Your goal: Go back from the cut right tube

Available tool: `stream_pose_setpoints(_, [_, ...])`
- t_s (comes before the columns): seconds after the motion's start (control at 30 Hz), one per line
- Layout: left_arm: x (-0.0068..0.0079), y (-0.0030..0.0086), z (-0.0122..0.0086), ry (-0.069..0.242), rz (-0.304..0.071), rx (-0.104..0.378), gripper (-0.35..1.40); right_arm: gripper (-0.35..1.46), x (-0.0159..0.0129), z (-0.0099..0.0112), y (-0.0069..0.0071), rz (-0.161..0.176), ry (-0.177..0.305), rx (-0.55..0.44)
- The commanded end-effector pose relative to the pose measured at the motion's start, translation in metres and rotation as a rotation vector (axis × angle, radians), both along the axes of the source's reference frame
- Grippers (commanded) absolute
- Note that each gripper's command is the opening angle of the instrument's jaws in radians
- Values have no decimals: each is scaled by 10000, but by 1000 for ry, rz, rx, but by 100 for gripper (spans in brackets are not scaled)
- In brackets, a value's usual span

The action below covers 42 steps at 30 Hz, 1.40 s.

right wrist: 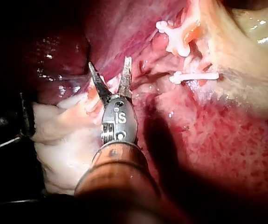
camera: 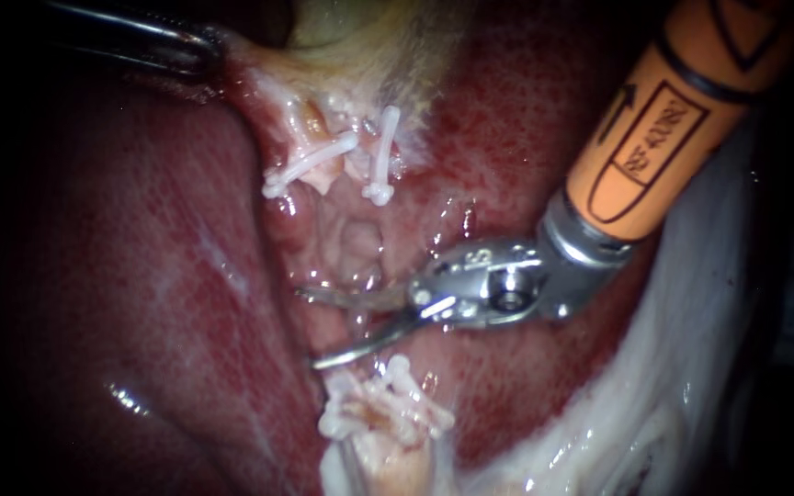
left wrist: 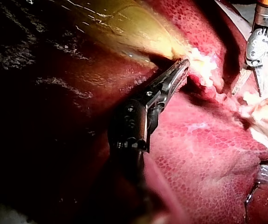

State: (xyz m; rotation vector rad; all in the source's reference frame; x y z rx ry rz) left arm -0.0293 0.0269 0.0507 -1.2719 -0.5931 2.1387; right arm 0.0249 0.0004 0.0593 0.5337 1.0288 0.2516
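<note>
Retreat in hand: my right instrument [camera: 310, 328], its thin silver blades parted and empty, lies between the white-clipped stumps of the cut pale tube [camera: 383, 432]. Next, draw straight back. My left instrument [camera: 206, 46] seemingly has its jaws pinching pale tissue [camera: 259, 69].

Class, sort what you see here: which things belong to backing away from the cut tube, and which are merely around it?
Belonging to the job:
- right instrument, blades open
- upper clips
- lower clips

Merely around:
- left instrument, jaws shut on pale tissue
- liver
- gallbladder
- white tissue
</note>
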Motion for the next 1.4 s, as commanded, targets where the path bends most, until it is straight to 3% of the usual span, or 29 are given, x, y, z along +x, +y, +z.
stream_pose_setpoints(0.03, [0, 0, 0, 0, 0, 0, -35, 143, -7, -6, 1, -1, -16, -30])
stream_pose_setpoints(0.1, [0, 0, 0, 0, 0, 0, -35, 143, -21, -16, 4, -4, -41, -76])
stream_pose_setpoints(0.23, [0, 0, 0, 0, 0, 0, -35, 143, -60, -45, 14, -20, -151, -190])
stream_pose_setpoints(0.53, [-2, 1, 1, 0, 0, 0, -35, 143, -127, -82, 41, -19, -219, -230])
stream_pose_setpoints(0.93, [-11, -4, 11, 5, -5, -7, -35, 145, -135, -84, 46, -10, -232, -227])
stream_pose_setpoints(1.07, [-25, -16, 36, 3, 5, -19, -35, 145, -135, -83, 46, -10, -232, -227])
stream_pose_setpoints(1.2, [-33, -29, 66, 19, 16, 1, -35, 145, -135, -83, 45, -10, -232, -227])
stream_pose_setpoints(1.4, [-38, -34, 89, 32, 24, 13, -35, 145, -136, -80, 46, -11, -231, -226])
